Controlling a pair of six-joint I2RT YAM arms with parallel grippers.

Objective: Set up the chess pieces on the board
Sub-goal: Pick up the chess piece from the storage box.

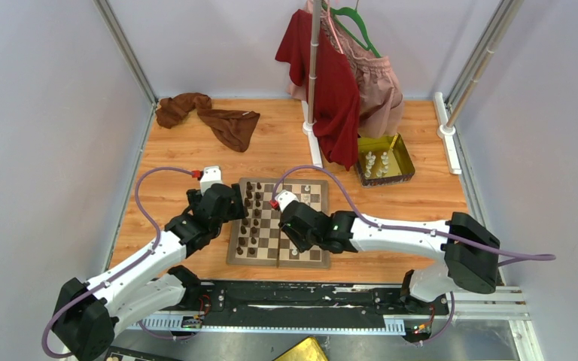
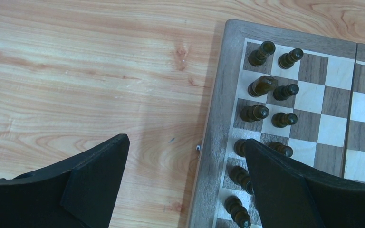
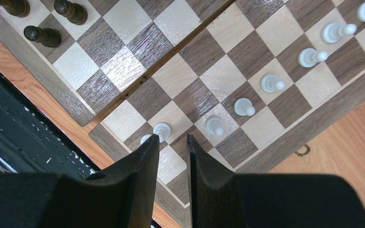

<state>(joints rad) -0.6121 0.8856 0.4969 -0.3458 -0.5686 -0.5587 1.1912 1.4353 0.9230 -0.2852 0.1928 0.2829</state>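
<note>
At the far left of the table (image 1: 169,162) lies a crumpled brown cloth (image 1: 212,116). The left gripper (image 2: 185,142) hangs over the board's (image 2: 217,95) left border, its fingers spread wide with nothing between them. Beside it the dark pieces (image 2: 266,85) stand in two files along the board's left edge. Over the right half, the right gripper (image 3: 172,138) hangs low, jaws a narrow slit apart and holding nothing. One white pawn (image 3: 162,128) stands at its left fingertip, possibly touching. More white pawns (image 3: 272,83) run in a row along the right side. Far right, a gold tray (image 1: 407,159) holds other white pieces (image 1: 376,162).
</note>
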